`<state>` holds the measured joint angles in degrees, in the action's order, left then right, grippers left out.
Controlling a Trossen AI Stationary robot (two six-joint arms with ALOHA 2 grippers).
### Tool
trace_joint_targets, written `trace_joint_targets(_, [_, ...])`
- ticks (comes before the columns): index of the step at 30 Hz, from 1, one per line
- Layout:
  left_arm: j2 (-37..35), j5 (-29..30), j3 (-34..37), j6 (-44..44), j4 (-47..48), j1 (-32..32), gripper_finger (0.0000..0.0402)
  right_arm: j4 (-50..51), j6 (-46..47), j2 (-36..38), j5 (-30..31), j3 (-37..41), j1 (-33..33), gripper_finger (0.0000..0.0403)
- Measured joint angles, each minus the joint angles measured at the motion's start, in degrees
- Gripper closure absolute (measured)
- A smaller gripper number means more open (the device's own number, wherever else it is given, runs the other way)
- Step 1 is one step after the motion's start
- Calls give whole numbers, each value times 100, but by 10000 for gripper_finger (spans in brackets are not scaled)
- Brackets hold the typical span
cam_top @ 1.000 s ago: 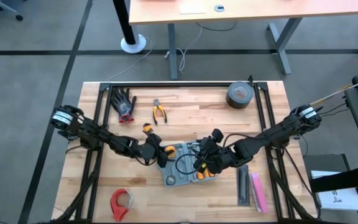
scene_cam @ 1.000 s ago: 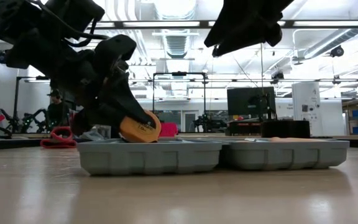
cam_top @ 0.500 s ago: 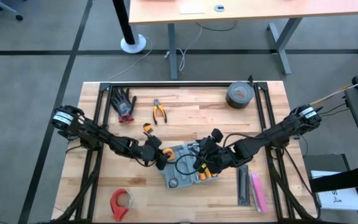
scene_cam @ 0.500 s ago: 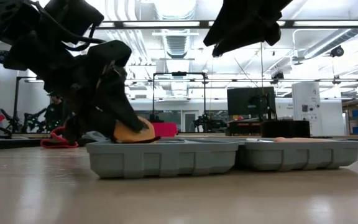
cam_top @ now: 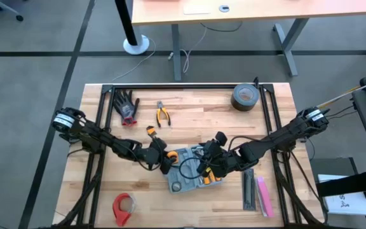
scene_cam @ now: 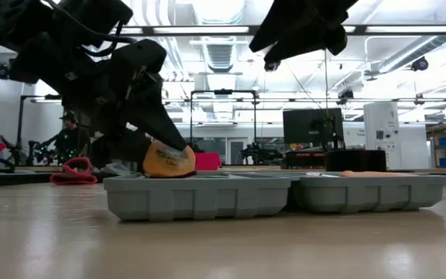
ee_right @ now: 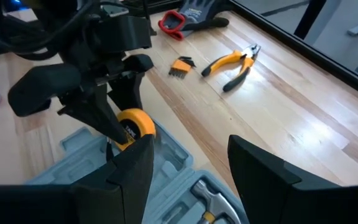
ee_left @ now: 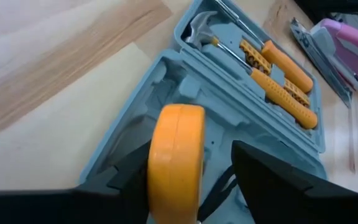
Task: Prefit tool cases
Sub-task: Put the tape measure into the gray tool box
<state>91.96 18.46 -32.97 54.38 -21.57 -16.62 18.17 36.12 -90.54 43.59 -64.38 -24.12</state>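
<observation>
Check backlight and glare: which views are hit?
Low view: ceiling lights backlight the left gripper, leaving it a near silhouette over the tool case. Left wrist view: the yellow tape measure is soft up close. High view: evenly lit, no glare on the table.

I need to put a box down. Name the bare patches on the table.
Free: the wood between the pliers and the tape roll, and the near edge between the red tape dispenser and the open tool case. Crowded: the centre, where both arms meet over the case.
</observation>
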Motion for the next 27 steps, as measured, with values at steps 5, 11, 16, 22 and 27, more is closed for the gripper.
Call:
trace_joint_targets(5, [0,48,0,15,-5,0,198,-69,-120,0,0,0,0,217])
trace_joint_targets(11, [32,39,4,58,-5,-24,204,-52,-118,-44,2,2,4,217])
trace_joint_targets(16, [174,2,-66,76,-12,-30,204,-65,-125,-44,11,2,15,217])
trace_joint_targets(22, [286,6,-249,-101,-32,-33,205,-52,-78,-65,7,29,15,217])
trace_joint_targets(27, [490,6,-457,-347,-28,-33,213,-73,-83,-66,2,31,13,217])
